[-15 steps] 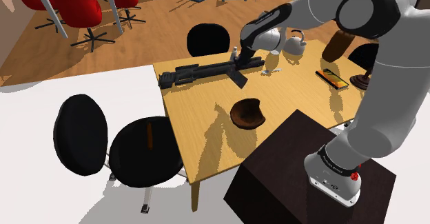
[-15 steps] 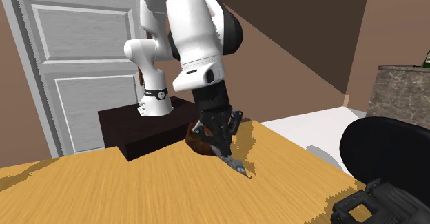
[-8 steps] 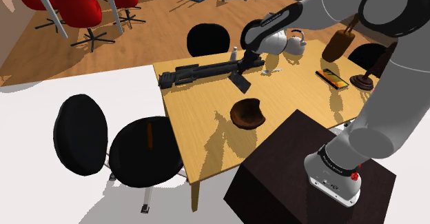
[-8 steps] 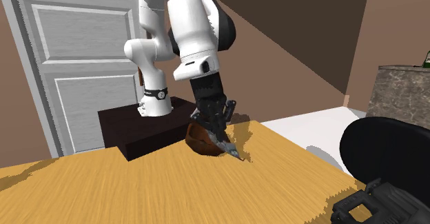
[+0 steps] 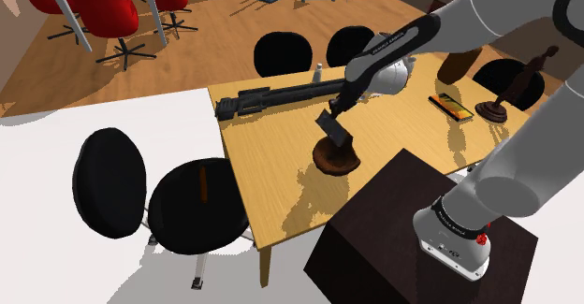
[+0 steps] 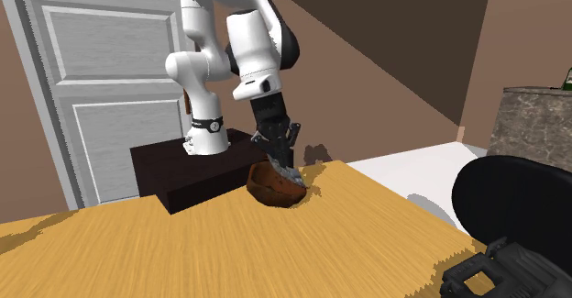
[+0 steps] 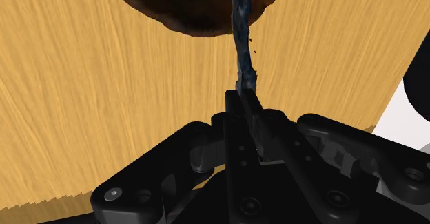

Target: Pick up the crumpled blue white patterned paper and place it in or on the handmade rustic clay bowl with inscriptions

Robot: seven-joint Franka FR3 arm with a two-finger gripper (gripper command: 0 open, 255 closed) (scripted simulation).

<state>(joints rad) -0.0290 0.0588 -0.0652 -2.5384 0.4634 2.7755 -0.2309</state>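
Over the brown bowl (image 6: 273, 188), the gripper (image 7: 242, 100) pinches the paper (image 7: 241, 47), its length pointing bowlward

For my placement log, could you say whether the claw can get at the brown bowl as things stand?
Probably yes: the claw, shut on the paper, hangs close above the bowl, with nothing between them.

Shoulder view, around bowl (image 5: 339, 162): bare table (image 5: 271, 166) from 7 to 10 o'clock, passable. Long black object (image 5: 271, 98) bars 11 o'clock. Stand (image 5: 384, 227) blocks 4 to 5 o'clock, just beside. Chairs (image 5: 198, 207) past table, 8 o'clock.
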